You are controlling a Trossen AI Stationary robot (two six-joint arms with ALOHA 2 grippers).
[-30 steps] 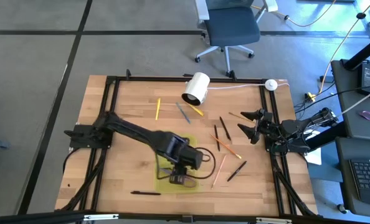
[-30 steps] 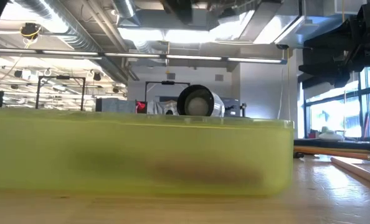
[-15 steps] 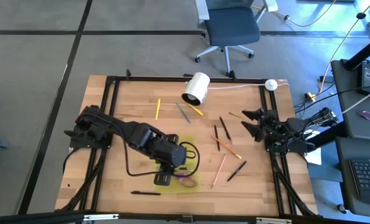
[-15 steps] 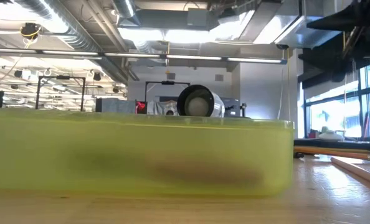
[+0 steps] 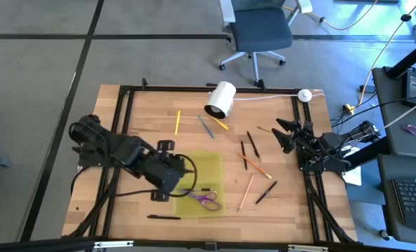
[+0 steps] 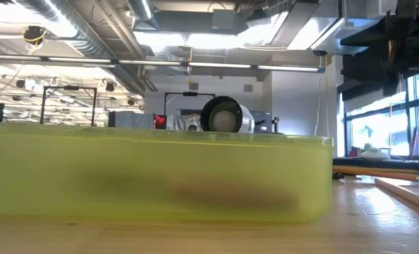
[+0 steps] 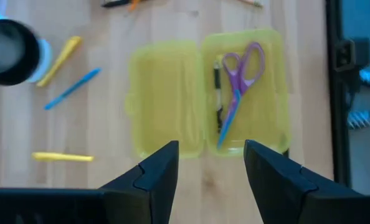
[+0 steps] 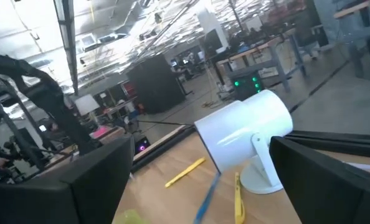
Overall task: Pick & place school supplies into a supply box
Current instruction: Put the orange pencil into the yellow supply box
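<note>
Moved since earlier frame: left arm has swung back toward the table's left edge, uncovering the supply box.

Table (image 5: 145, 119): wooden, black frame.

Supply box (image 5: 209, 166): yellow-green tray, opened flat in two halves, near the front edge at mid-table. Contents: purple-handled scissors (image 7: 240, 87) and a dark pen (image 7: 217, 93) in one half; other half bare. Scissors and pen lie lengthwise, parallel to the divider between the halves.

White cylinder (image 5: 220, 100): on its side near the rear edge.

Loose supplies: yellow pen (image 5: 178, 122) left of the cylinder; blue pen (image 5: 206, 127) and yellow marker (image 5: 219, 124) in front of it; black pen (image 5: 164, 217) by the front edge; several pencils toward the right edge.

Left hand (image 5: 162, 190): just left of the box, fingers (image 7: 157, 174) parted, holding nothing.

Right hand (image 5: 283, 134): near the right edge, fingers apart, empty.
</note>
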